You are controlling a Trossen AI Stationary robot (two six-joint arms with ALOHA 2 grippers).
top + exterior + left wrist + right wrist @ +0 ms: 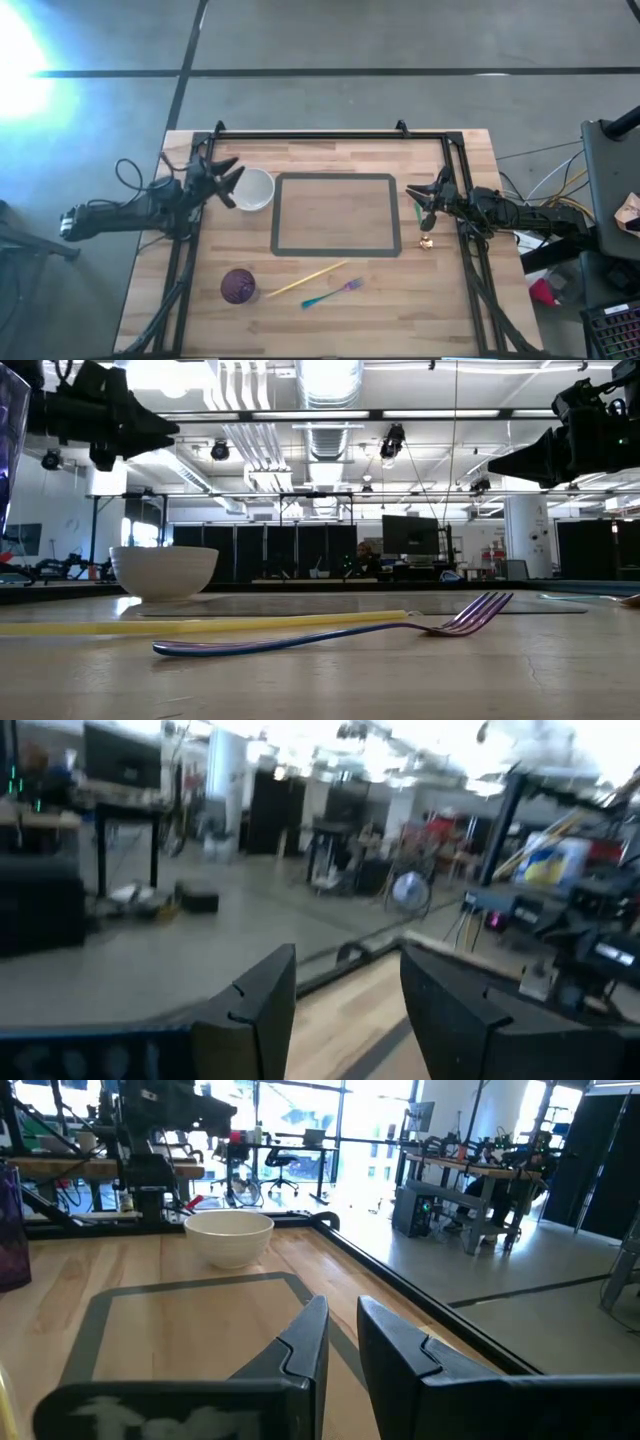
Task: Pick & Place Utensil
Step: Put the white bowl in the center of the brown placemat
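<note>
The fork [331, 293] lies on the surface [420, 310] at its near edge, beside a yellow stick [306, 279] and right of a purple cup [238, 286]. Farther back, the left gripper [231, 182] hangs open and empty next to the white bowl [254, 189]. The right gripper [416, 194], nearly closed and empty, hovers past the grey-outlined mat [337, 214].

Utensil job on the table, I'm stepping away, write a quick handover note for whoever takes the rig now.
Left gripper: open, empty, raised beside the white bowl.
Right gripper: empty, fingers close together, raised at the taped rectangle's right edge.
Fork and yellow chopstick lie on the table below the rectangle; purple cup stands to their left.
Done: no utensil placed yet.
Left: pick up the fork, place it.
</note>
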